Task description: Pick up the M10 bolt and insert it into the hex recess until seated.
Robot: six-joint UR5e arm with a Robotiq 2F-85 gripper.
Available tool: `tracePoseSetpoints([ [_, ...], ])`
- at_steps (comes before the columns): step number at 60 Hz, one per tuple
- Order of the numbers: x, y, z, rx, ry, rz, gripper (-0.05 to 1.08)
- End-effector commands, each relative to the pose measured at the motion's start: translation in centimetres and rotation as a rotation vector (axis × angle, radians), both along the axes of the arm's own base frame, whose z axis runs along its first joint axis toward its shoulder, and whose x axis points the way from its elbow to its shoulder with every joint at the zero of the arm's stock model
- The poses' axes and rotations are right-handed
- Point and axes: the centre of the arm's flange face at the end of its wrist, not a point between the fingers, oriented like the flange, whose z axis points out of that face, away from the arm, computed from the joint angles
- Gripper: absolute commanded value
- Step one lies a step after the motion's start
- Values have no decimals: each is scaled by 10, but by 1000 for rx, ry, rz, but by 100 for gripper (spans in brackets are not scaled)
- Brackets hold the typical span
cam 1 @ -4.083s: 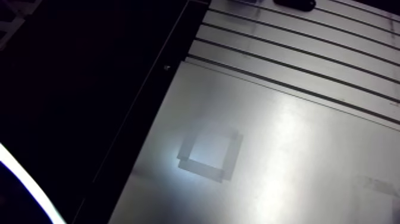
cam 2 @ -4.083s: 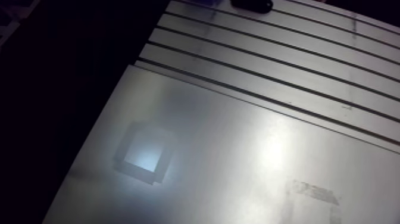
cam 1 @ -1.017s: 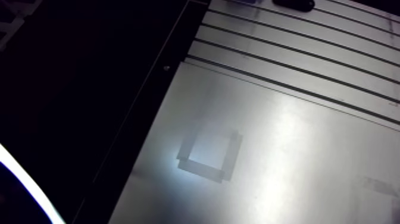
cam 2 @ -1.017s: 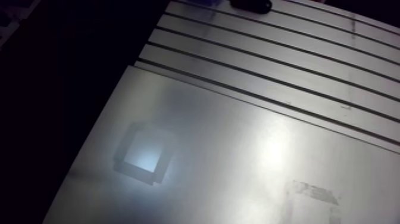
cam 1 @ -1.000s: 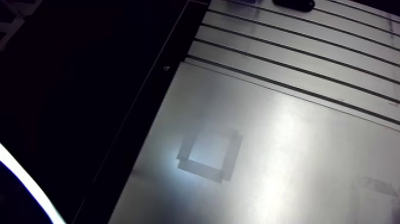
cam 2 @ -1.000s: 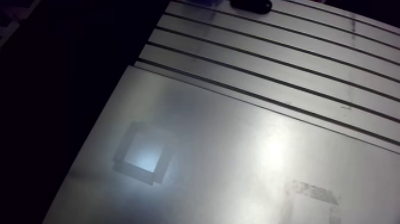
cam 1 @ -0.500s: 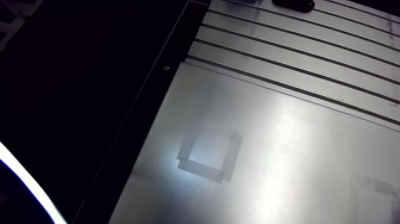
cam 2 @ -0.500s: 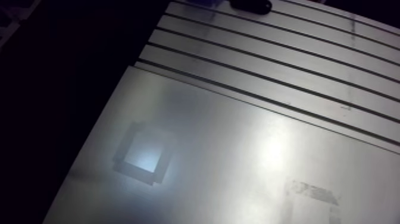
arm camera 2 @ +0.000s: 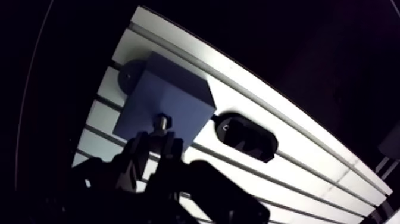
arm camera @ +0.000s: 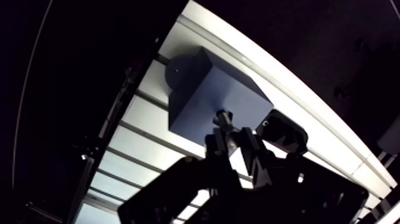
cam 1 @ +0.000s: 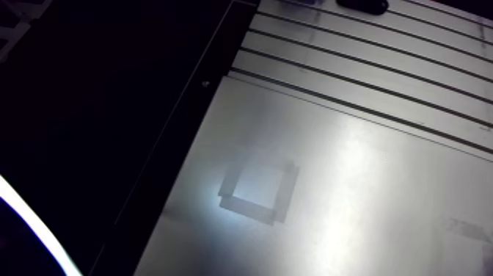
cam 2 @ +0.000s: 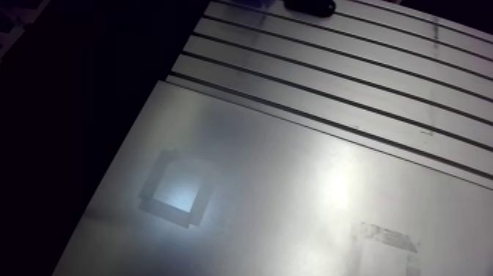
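1. Wrist view: the gripper (arm camera: 231,140) is seen dark against the bright table (cam 1: 367,66). Its two fingers (arm camera: 253,152) are set narrow and are closed on the bolt (arm camera: 224,118), which is clamped by its shank between them.
2. The bolt's head stands out just beyond the fingertips and is pointed away from the gripper. Flats are faintly shown on the head.
3. Directly ahead of the head lies a blue-grey block (arm camera: 196,89), box-shaped and resting on the slotted table. The head is seen over the block's near face. Whether head and block are touching cannot be told.
4. A black oval piece (arm camera 2: 245,137) is fixed to the table just beside the block, on the far side of one slot. A small pale dot is seen near one of its ends. No lettering can be read on it.
5. Arm view: the gripper is out of frame. A smooth metal plate (cam 1: 352,191) is laid over the near part of the table, its edge running parallel to the slots.
6. A square outline of tape (cam 1: 257,192) is stuck on the plate, well apart from the slots.
7. A grey patch (cam 2: 385,236) is noted near the plate's lower corner. It may be print or a label, but it is too blurred to be read.
8. A dark object (cam 1: 362,4) is cut off at the far edge of the table.
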Motion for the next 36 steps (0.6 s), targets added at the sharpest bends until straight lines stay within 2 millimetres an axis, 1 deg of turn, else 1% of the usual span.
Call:
tracePoseSetpoints([
  [1, 0, -1, 2, 0, 1, 2, 105],
  [36, 0, 1, -2, 4, -10, -1, 105],
])
